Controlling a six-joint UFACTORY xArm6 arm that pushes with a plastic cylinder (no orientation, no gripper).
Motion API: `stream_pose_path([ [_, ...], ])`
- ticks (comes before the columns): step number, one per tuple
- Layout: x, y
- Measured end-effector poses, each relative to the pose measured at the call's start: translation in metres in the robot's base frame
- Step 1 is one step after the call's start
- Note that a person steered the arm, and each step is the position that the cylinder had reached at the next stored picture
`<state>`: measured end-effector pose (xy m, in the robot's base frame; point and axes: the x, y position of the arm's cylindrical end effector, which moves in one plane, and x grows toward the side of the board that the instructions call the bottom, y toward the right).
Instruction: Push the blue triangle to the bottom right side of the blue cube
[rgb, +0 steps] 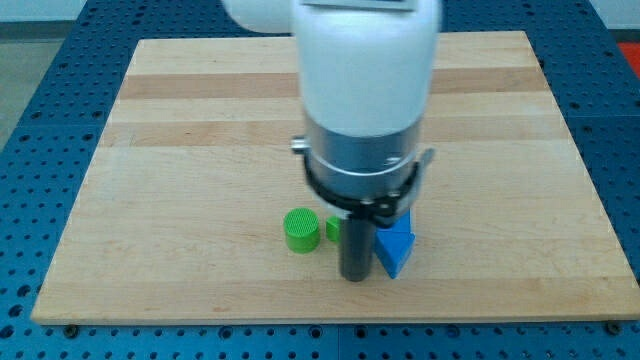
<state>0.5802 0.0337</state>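
The arm hangs over the lower middle of the wooden worktop (200, 110), its white and grey body hiding much of the board's centre. The end effector here is only a straight dark rod, with nothing to open, close or hold. Its tip (354, 277) rests on the worktop near the frame's bottom edge, just to the left of the blue triangle (396, 245), and it looks to be touching that block's left side or very nearly so.

The blue triangle sits in the lower middle of the frame, a little right of the rod, its point facing the board's lower edge. To the left of the rod stands a green cylinder (301, 230), a small way apart from it. A second green block (333, 229) peeks out between the cylinder and the rod; too little of it shows to tell its shape.

The blue cube cannot be made out anywhere. It may lie behind the arm's body, or some of the blue just above the triangle may belong to it, but that cannot be settled from this view. So the progress can only be judged loosely: the tip is at the triangle and placed to shove it toward the frame's right, yet whether the triangle has reached the cube's lower right side cannot be confirmed.
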Motion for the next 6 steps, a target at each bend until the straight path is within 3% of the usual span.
stream_pose_path([
  [2,0.0,0.091],
  [6,-0.009,0.111],
])
